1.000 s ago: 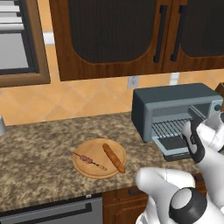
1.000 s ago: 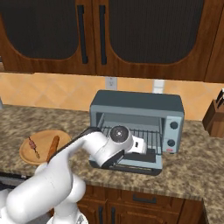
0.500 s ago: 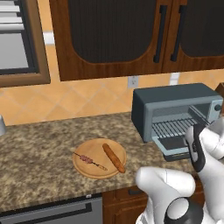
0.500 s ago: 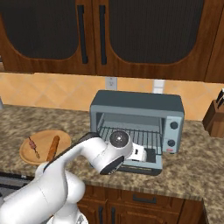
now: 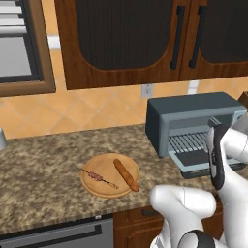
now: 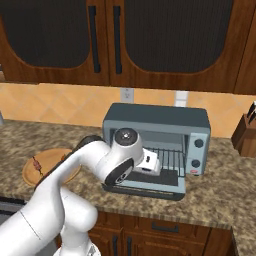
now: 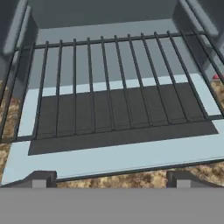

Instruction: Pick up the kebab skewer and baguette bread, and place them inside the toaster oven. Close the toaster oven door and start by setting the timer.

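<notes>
Left base view: skewer (image 5: 100,177) and baguette (image 5: 126,175) lie apart on the round wooden board (image 5: 92,186); toaster oven (image 5: 193,126) open.
Right base view: oven door (image 6: 160,189) lies flat.
Hand view: gripper (image 7: 110,178) jaws wide apart, empty, above bare rack (image 7: 109,87).

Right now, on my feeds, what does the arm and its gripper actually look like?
The arm is glossy white with rounded, tube-like links and dark grey to black joint rings; one joint ends in a round pale cap with a dark rim. The gripper has two small dark grey fingertips with blocky ends. No loose cables are visible.
</notes>
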Motion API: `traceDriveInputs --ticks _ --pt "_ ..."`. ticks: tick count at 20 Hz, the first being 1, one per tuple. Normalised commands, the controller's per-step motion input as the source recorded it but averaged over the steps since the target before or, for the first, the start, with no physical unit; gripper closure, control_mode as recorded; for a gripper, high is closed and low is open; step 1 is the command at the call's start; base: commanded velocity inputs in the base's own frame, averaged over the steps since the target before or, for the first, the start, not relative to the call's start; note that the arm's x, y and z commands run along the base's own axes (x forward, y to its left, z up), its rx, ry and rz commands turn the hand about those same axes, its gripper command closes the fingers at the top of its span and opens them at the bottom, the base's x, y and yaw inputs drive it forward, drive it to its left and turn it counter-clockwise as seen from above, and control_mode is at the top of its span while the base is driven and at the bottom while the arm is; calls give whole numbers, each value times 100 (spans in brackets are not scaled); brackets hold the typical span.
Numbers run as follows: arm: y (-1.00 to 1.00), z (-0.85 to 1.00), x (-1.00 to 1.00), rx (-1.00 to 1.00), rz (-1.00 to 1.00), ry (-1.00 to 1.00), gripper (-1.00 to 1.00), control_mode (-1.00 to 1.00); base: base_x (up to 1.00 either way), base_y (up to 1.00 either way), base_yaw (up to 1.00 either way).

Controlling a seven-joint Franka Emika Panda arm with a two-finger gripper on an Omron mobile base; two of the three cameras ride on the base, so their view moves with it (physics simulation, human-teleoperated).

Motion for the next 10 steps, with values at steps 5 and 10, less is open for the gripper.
traceDriveInputs --ticks 5,10 --pt "90 9 -14 2 0 12 -100 -100 0 0 0" --pt "100 17 -23 0 3 7 -100 -100 0 0 0"
